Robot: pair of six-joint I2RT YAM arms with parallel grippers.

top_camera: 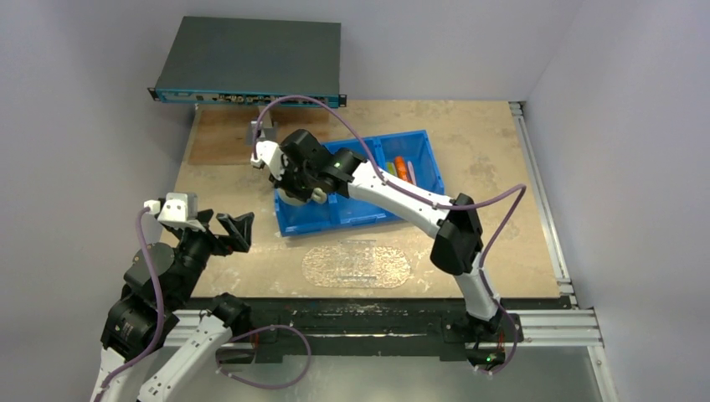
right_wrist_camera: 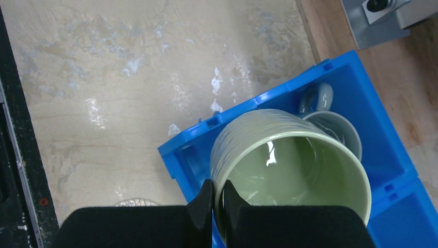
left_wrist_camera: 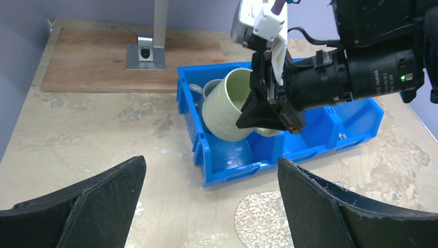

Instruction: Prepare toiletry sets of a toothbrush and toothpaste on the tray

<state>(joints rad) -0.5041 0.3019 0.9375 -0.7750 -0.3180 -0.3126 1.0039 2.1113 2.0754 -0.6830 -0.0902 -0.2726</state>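
My right gripper [right_wrist_camera: 218, 206] is clamped on the rim of the pale-green mug [right_wrist_camera: 289, 165], tilted over the blue bin [top_camera: 335, 224]; my left gripper [left_wrist_camera: 210, 163] is wide open, empty. The tray [top_camera: 357, 264] lies at the bin's 6 o'clock.

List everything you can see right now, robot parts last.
tray: one, clear and glittery, near edge between the arms
blue bin: one, beyond the tray
pale-green mug: one, tilted over the bin's left end
grey mug: one, inside the bin's left end
orange tube: one, bin's right end
black box: one, far edge
wooden board: one, brown, far left
left gripper: open, black, left of the tray
right gripper: shut on the pale-green mug's rim
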